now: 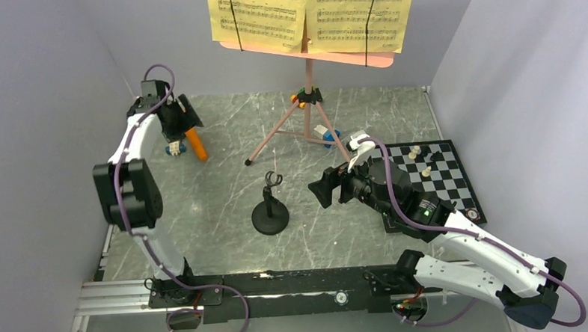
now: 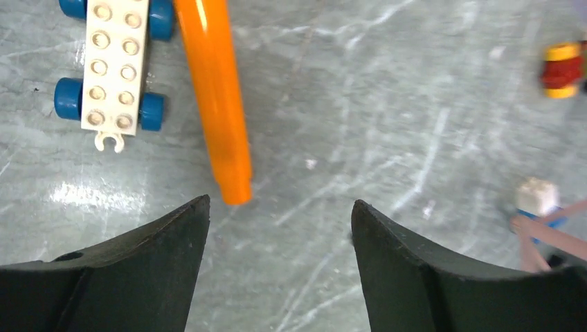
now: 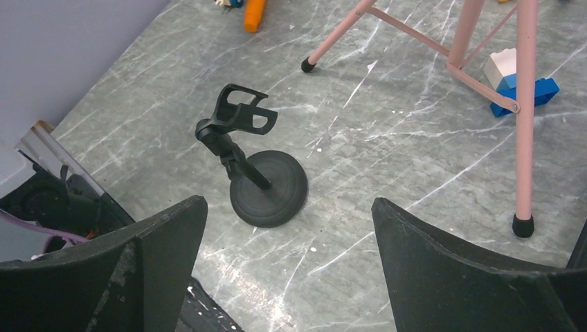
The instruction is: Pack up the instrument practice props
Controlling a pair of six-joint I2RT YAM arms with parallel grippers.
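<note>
We hold our left gripper (image 2: 279, 203) open beside the orange microphone (image 2: 216, 97), which lies loose at the far left. Our right gripper (image 3: 287, 201), also open, faces the mic stand (image 3: 266, 183) mid-table.

Two arms on show, same build on both. The left arm (image 1: 137, 154) wears white shell panels over chunky black joint blocks, with a purple cable (image 1: 159, 65) trailing its length. The right arm (image 1: 475, 257) matches it: white links, black joints, its own purple lead (image 1: 388, 195), and a tiny green light (image 1: 428, 211) glowing on a black housing. Both are bolted to a black base bar (image 1: 282, 295) beside a silver rail (image 1: 110, 301). Up close, the left tool (image 2: 280, 214) has two matte black fingers (image 2: 138, 270) curving to blunt tips, one with a small round hole (image 2: 69, 256). The right tool (image 3: 289, 207) has the same black fingers, grainy-surfaced.
</note>
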